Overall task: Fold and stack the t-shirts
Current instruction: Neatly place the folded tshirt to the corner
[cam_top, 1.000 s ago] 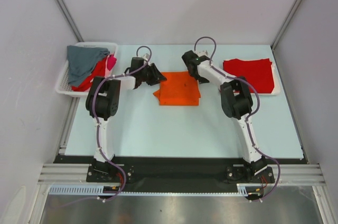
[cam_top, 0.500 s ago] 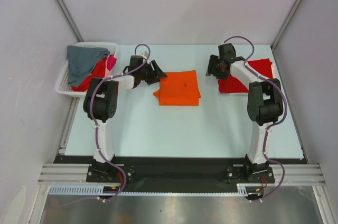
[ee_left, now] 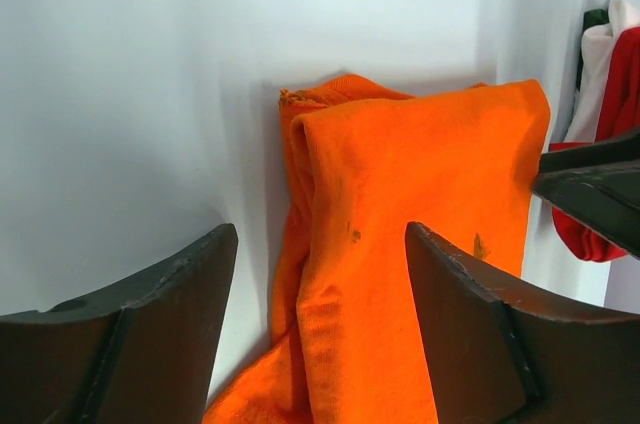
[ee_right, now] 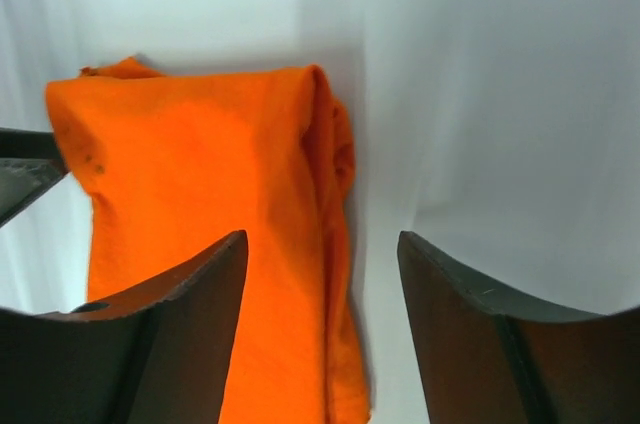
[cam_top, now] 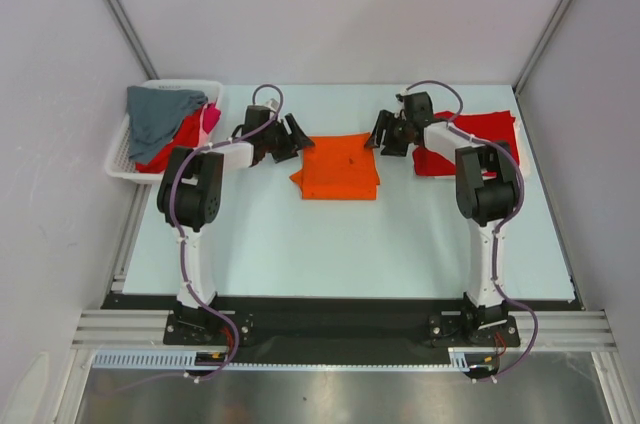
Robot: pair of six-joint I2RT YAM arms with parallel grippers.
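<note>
Seen from above, the crumpled grey cloth t-shirt (cam_top: 158,112) covers most of the red cloth t-shirt (cam_top: 178,142) and the pink cloth t-shirt (cam_top: 210,120) in the white plastic mesh basket (cam_top: 122,166); only their edges show. The right arm (cam_top: 445,136) hides the left edge of the flat folded red t-shirt (cam_top: 490,134). In the 2 wrist views the folded bright orange cloth t-shirt (ee_left: 400,234) runs off the bottom edge, its near end out of frame.

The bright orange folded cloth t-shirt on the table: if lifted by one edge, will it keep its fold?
Probably not: the bright orange folded cloth t-shirt looks soft, with loose wrinkled layers at its edge, so it would likely droop and unfold. Pushed on the smooth pale table, it may bunch.
</note>
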